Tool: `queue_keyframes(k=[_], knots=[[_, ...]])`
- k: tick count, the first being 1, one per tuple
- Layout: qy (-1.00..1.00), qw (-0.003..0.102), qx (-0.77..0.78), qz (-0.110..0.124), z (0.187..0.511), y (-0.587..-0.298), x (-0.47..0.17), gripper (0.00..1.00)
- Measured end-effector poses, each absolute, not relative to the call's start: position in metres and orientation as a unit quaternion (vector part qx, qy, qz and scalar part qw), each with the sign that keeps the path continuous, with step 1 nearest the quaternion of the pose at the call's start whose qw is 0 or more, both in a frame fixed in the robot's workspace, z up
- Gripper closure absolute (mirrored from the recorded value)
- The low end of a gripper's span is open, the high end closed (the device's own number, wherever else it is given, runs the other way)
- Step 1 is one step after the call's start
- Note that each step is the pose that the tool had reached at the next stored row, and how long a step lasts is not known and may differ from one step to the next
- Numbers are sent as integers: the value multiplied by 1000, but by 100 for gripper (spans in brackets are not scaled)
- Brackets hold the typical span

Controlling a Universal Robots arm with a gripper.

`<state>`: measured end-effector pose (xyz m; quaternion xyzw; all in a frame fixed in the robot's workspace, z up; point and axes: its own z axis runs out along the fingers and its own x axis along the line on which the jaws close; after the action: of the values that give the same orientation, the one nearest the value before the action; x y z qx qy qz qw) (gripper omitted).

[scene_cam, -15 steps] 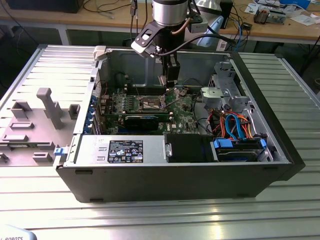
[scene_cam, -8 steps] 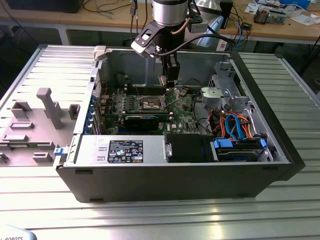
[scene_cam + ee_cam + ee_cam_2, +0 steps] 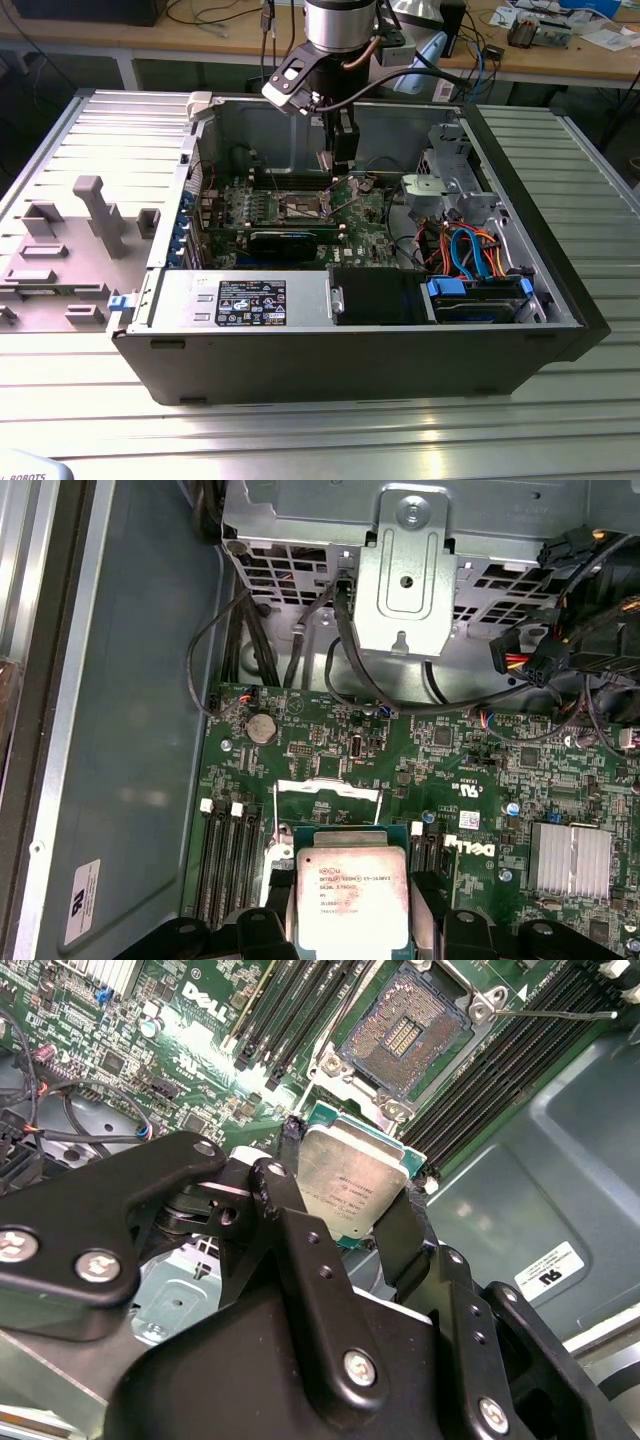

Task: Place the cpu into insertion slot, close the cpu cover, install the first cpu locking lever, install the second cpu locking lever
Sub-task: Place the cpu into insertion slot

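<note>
Exterior view: tool [image 3: 338, 165] reaches down into the open case [image 3: 300, 360], above the board [image 3: 368, 215].
Second wrist view: tool clenched on the cpu [image 3: 352, 1192], held off the board; slot [image 3: 400, 1038] near it, bare.
First wrist view: cpu pinched at two edges, metal top showing.

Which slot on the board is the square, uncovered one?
The square insertion slot, contacts exposed, near the cpu held by the end effector; the others are long, narrow memory slots.
</note>
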<state>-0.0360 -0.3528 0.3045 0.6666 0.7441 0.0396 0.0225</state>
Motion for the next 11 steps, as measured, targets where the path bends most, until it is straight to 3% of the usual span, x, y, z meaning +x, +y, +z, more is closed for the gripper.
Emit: queue_keyframes(k=[11], knots=[[742,23,669,40,304,-353,-36,46]])
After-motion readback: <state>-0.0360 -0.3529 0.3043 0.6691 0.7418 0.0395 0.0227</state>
